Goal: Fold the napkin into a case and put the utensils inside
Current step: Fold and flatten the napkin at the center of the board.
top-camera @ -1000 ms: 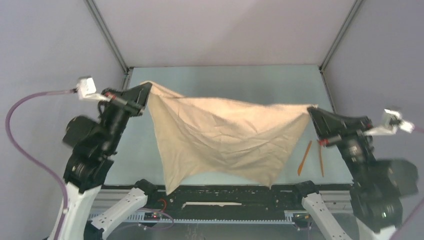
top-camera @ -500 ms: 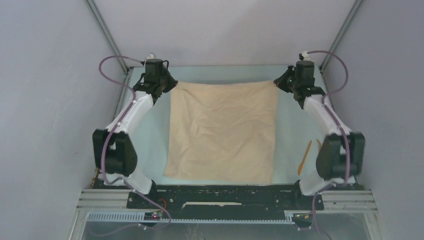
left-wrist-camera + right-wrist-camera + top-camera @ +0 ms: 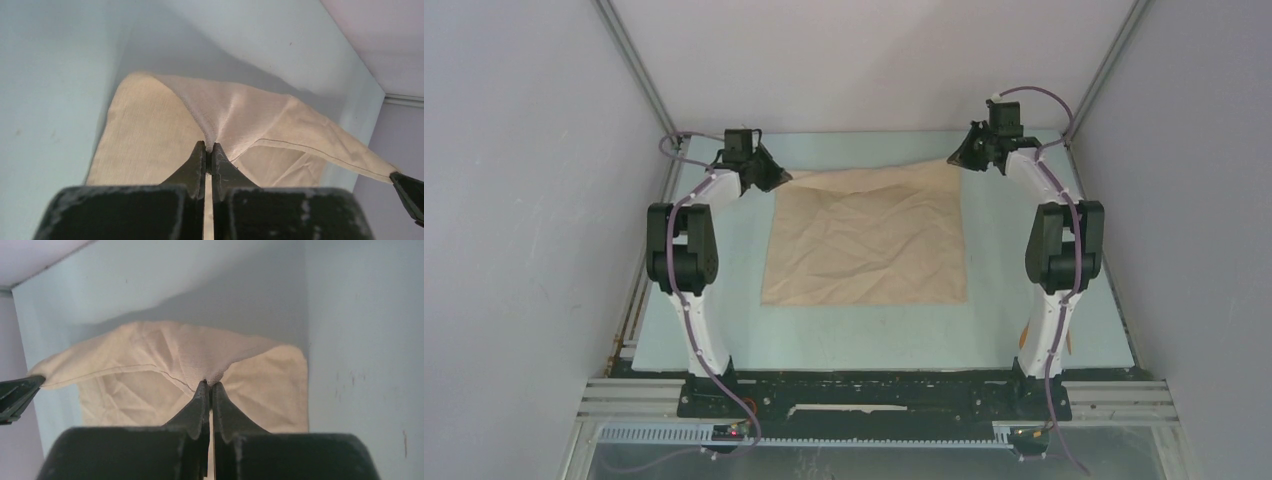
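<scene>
Item one, left gripper [image 3: 775,178]: I read its jaws as pressed together, pinching one far corner of the napkin [image 3: 864,245]. On the left wrist view the cloth [image 3: 150,125] rises in a small peak straight into the closed tips [image 3: 206,150]. Item two, right gripper [image 3: 955,157]: likewise pressed together, pinching the other far corner. Its own camera shows the fabric [image 3: 150,350] gathered into a point at the fingertips [image 3: 209,387]. Item three, napkin: beige-tan and creased, it spans the gap between the two grippers. Its far edge is lifted and sags slightly from one pinch to the other. The rest lies flat on the pale table [image 3: 724,320], spread out from the fingertips toward the arm bases. The near edge lies straight and well apart from either hand. Cross-reference: each wrist camera catches the opposite gripper at the frame edge, the right one [image 3: 407,192] and the left one [image 3: 17,395], each at the far end of the raised hem. Item four, utensils: I cannot make them out in any view.
</scene>
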You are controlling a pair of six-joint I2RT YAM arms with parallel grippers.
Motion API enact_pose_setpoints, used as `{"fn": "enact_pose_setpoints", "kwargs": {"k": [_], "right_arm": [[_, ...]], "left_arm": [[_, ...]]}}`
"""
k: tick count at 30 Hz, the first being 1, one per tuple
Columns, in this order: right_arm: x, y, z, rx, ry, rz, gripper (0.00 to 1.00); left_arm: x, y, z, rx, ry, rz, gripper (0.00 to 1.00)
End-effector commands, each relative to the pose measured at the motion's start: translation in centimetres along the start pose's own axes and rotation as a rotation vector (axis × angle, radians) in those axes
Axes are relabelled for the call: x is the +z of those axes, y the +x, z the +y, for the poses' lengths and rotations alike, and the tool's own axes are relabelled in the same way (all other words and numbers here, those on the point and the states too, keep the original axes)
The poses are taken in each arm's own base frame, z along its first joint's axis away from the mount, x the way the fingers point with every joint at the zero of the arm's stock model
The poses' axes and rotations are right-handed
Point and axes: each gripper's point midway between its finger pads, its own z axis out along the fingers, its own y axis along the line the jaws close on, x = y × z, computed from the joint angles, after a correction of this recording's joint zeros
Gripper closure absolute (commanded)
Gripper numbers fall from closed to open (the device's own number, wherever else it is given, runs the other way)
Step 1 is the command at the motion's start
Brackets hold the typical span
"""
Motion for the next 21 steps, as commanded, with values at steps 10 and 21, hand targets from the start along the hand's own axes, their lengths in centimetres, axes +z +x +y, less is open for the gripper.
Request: {"fn": "enact_pose_setpoints", "kwargs": {"k": [10,21], "right_arm": [[-10.9,17.1,-2.9,0.096,0.06,0.338,1.0],[-14.0,23.4,-5.9,0.093,0.084,0.383,1.0]], "left_arm": [[-11.1,11.7,7.3,-0.032,-0.185,0.202,1.0],[-14.3,16.5,11.3,-0.006,-0.245,0.254,1.0]]}}
